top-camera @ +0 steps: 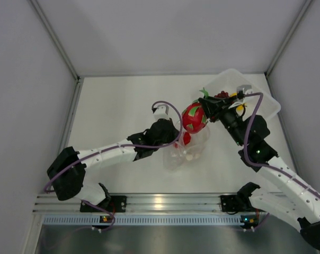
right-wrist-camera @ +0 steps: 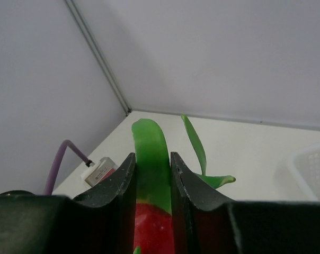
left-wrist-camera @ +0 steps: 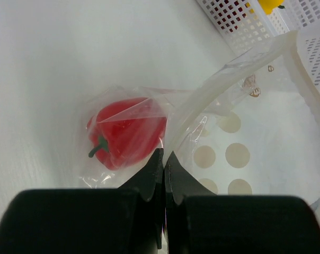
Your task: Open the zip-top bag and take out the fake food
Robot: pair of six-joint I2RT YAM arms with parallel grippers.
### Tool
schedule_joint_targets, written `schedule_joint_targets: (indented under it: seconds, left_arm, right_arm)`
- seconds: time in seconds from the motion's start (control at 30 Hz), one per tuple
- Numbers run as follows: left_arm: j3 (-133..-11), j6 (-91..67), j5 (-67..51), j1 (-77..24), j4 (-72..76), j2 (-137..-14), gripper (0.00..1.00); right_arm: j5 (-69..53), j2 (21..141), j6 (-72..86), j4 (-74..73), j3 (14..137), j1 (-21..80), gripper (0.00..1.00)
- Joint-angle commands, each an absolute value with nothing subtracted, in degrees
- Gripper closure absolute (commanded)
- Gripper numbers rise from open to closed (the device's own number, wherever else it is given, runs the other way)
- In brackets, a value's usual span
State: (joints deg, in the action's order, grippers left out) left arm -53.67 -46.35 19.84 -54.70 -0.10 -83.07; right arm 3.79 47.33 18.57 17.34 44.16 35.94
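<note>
Because the zip-top bag (top-camera: 187, 152) is thin, crinkly film, it is judged to be light, limp and slippery. It is best taken at the stiffer zip strip (left-wrist-camera: 230, 71) or pinched at an edge, as is done by the left pincer (left-wrist-camera: 164, 161), whose jaws are pressed together on a fold of the plastic. The bag lies on the bench (top-camera: 117, 106) near the middle, just right of the left pincer, with its mouth gaping.

The pink-red fruit (top-camera: 194, 117) is taken to be rigid moulded plastic, light and smooth. Its rounded body offers little purchase, so a green leaf (right-wrist-camera: 148, 138) is clamped instead by the right pincer (right-wrist-camera: 152, 159). The fruit is held high above the bag; whether it is wholly clear of the film cannot be told. Such a leaf may flex or slip — a slow carry is advised.

Only in the top view are both arms, the bag and the tray (top-camera: 268, 100) at the far right seen together, with dark grapes (top-camera: 222, 94) in the tray. In the left wrist view is a red pepper (left-wrist-camera: 129, 138) shown inside the bag, wrapped in film beside the closed jaws, and a yellow piece (left-wrist-camera: 270, 5) in the tray beyond. Only in the right wrist view is the narrow grip on the leaf made plain; the bag is not seen there.
</note>
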Motion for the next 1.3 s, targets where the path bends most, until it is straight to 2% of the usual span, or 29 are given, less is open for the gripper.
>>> schedule_joint_targets:
  seconds: [0.0, 0.27, 0.4, 0.7, 1.0, 1.27]
  left_arm:
    - [-53.5, -46.7, 21.6, -54.4, 1.1, -81.1, 1.00]
    - [-52.4, -46.6, 21.7, -54.1, 1.1, -79.4, 1.00]
    - [-52.1, -46.4, 21.6, -54.1, 1.1, -78.6, 1.00]
    - [-51.9, -46.2, 20.5, -53.9, 1.1, -78.0, 1.00]
    - [-51.5, -46.0, 18.9, -53.9, 1.1, -77.0, 1.00]
    - [-50.5, -46.1, 18.8, -53.8, 1.1, -76.6, 1.00]
  right_arm:
    - [10.5, 46.0, 16.4, 14.2, 50.6, 36.1, 1.00]
    - [13.7, 49.7, 16.9, 2.8, 60.0, 27.0, 1.00]
    - [14.7, 54.6, 20.9, -4.7, 63.3, 16.3, 1.00]
    - [17.9, 63.4, 26.9, -7.2, 64.0, 0.7, 1.00]
    - [20.4, 73.3, 27.1, -5.4, 67.9, -5.6, 1.00]
    - [22.8, 81.0, 26.0, -4.0, 69.3, -6.7, 1.00]
